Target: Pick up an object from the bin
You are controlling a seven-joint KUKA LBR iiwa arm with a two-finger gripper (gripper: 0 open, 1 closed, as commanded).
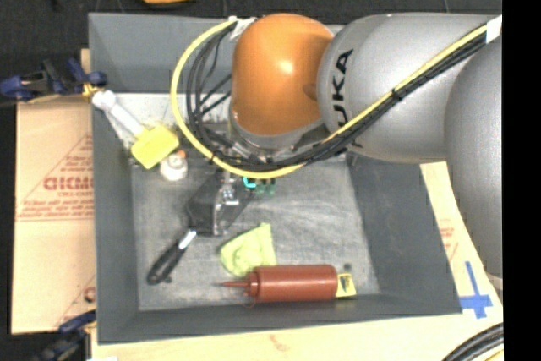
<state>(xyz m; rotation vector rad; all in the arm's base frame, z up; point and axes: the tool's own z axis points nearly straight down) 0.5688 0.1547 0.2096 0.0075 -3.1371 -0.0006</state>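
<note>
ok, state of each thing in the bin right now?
red bottle, on its side, nozzle pointing left
yellow-green cloth, crumpled, beside the bottle
black tool, lying flat, lower left
yellow sponge, resting tilted, upper left
small white bottle, apparently upright, beside the sponge
pincer, over the middle of the bin

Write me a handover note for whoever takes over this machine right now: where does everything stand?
Gripper: low over the middle of the bin, under the arm's orange cover; I cannot tell whether it is open or shut.
Nearest things: a black-handled tool to its lower left, a yellow-green soft piece just below it, a small white bottle to its left.
Further off: a yellow block and a red-brown squeeze bottle by the near wall.
Done: nothing lifted; these things lie on the floor.
Left: grasp one thing and lift it out.
</note>
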